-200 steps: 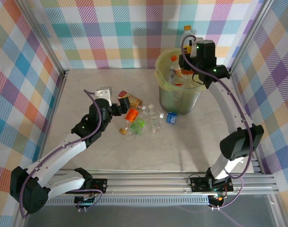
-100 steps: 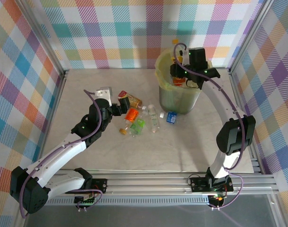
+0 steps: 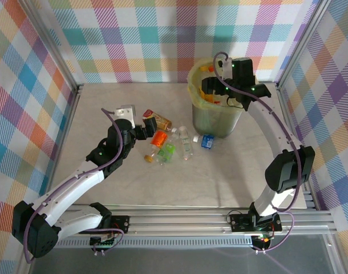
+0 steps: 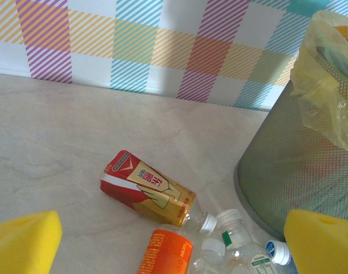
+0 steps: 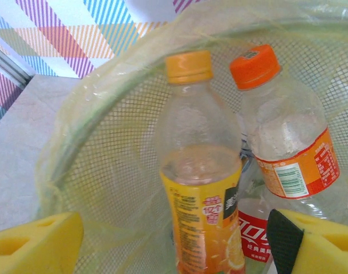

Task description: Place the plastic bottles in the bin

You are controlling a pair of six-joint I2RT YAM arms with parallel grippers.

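My right gripper (image 3: 211,89) hangs over the mouth of the bin (image 3: 217,121) with its jaws open. Between its yellow pads (image 5: 34,242), touching neither, a yellow-labelled bottle (image 5: 202,171) with an orange cap stands inside the mesh bin (image 5: 105,165). Beside it are an orange-labelled bottle (image 5: 288,142) and a red-labelled one (image 5: 255,240). My left gripper (image 3: 144,127) is open well above the table, left of the loose bottles. These are a red-and-gold bottle (image 4: 148,191), an orange one (image 4: 167,257), clear ones (image 4: 237,237), a green one (image 3: 167,151) and a blue one (image 3: 206,141).
The bin (image 4: 299,171) stands at the back right near the checked rear wall (image 3: 157,40). The loose bottles lie in a cluster just left of its base. Metal frame posts (image 3: 77,91) edge the marble tabletop (image 3: 162,182).
My right gripper came down and left from above the bin's far rim to over its mouth; the bottle it carried now stands inside the bin. The left arm has not moved.
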